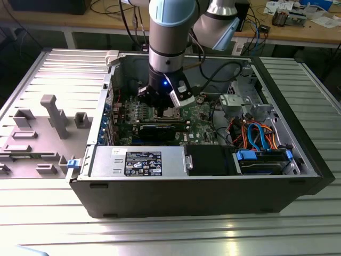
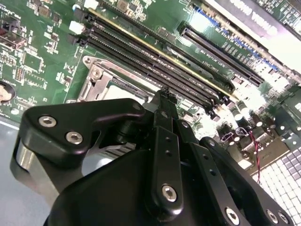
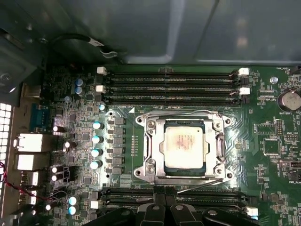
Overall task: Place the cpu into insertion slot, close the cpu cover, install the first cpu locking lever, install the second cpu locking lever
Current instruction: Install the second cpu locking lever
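Gripper (image 3: 162, 212) above covered cpu (image 3: 185, 145) — seated.

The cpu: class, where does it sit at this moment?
In the first wrist view the cpu lies flat in the insertion slot, framed by the cpu cover, between two banks of long memory slots on the green board.

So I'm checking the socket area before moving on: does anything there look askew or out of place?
Nothing stands out. In the first wrist view the cpu sits square in the insertion slot, with the cpu cover framing it evenly. The wire levers along the frame's edges look unbent; whether they are latched is unclear.
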Robot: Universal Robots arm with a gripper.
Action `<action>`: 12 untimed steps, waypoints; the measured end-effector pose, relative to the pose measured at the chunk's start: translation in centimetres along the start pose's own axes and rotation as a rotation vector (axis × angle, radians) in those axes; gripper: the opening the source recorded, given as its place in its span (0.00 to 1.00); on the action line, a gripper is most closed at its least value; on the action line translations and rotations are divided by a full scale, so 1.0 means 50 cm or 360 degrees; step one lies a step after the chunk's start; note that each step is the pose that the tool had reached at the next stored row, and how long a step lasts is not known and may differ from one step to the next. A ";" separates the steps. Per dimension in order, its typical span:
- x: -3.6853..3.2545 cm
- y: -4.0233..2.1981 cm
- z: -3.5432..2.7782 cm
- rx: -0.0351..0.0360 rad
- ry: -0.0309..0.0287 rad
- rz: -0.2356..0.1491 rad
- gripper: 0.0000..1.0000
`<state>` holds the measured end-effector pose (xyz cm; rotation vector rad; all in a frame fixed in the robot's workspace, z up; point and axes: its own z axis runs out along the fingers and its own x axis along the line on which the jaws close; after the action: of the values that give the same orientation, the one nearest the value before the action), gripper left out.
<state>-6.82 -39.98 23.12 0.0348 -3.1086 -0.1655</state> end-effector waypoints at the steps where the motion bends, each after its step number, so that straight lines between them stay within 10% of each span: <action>1: 0.001 -0.002 0.001 -0.0002 0.00001 0.0000 0.11; 12: 0.018 -0.011 0.018 -0.0022 0.00099 -0.0085 0.11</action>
<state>-7.74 -40.46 22.20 0.1178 -3.1017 -0.1882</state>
